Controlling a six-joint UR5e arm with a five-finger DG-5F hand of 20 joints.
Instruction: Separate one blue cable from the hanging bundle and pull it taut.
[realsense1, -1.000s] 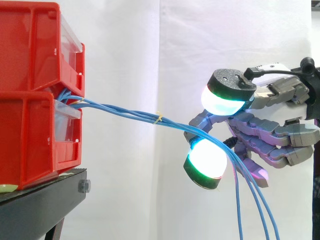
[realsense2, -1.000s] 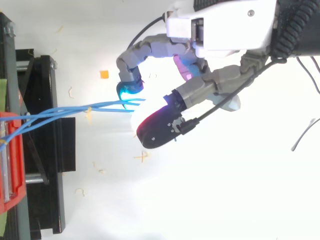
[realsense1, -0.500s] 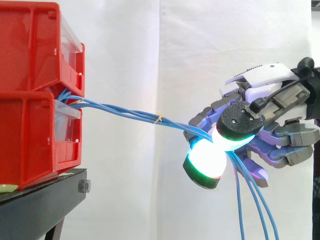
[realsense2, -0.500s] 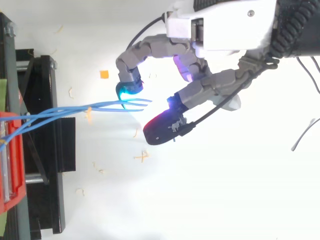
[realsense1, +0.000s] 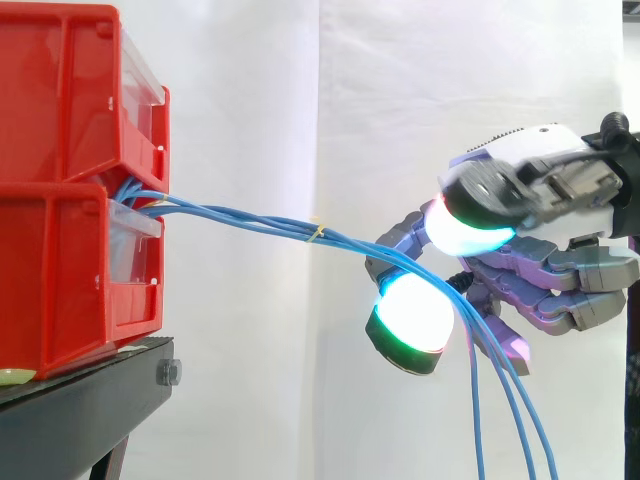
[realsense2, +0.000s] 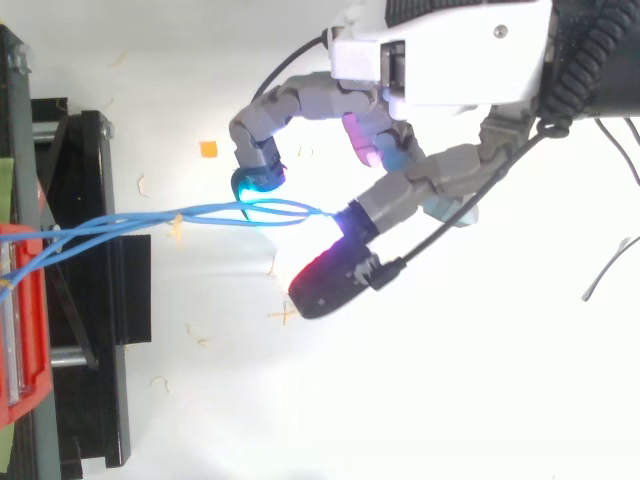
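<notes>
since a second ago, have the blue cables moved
Yes. In the top view the blue cables now reach farther right, away from the black stand.

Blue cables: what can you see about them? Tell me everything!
The blue cables are thin, smooth-looking strands. Several run together, bound by a small yellow tie. They come out from between the two stacked red bins and slope down to the right. They bend over the curled fingers of the hand, then hang down past the bottom edge of the side view. No single cable is pulled apart from the rest yet.
</notes>
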